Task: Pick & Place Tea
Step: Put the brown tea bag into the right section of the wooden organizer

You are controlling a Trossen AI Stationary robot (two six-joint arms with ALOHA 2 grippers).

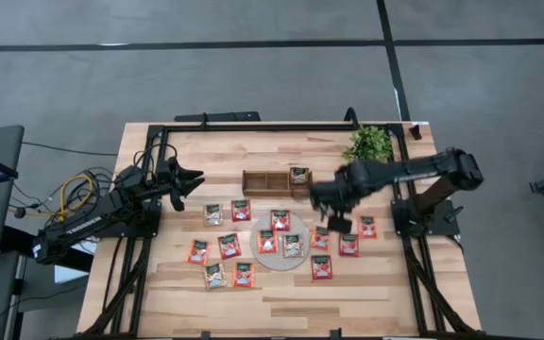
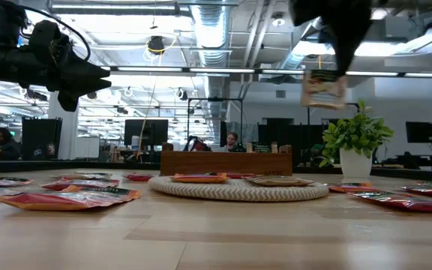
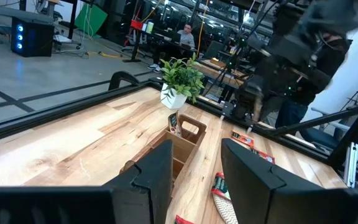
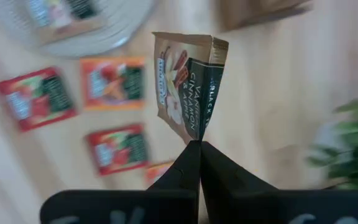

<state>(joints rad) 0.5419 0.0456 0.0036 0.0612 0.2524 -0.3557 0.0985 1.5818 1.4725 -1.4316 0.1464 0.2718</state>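
Observation:
My right gripper (image 1: 331,212) hovers high over the table between the round mat (image 1: 281,241) and the right edge, shut on a pale tea sachet (image 4: 185,81), which hangs in the low view (image 2: 322,88). Several red-orange and pale sachets (image 1: 229,246) lie flat on the table and on the mat. One sachet (image 1: 298,175) stands in the right compartment of the brown wooden tray (image 1: 264,181). My left gripper (image 3: 194,174) waits open above the table's left side (image 1: 192,179), touching nothing. My right gripper pinches the pale sachet by one corner (image 4: 194,138) between its two fingertips, coming from above and pointing down. The sachet is lifted clear of the table and hangs tilted below the fingers (image 2: 336,64), slightly bowed.
A potted plant (image 1: 368,144) stands at the far right corner, just behind the tray. Sachets lie spread to the left, the right and the near side of the mat. Bare wood lies along the near edge and on the far left. People sit in the room beyond.

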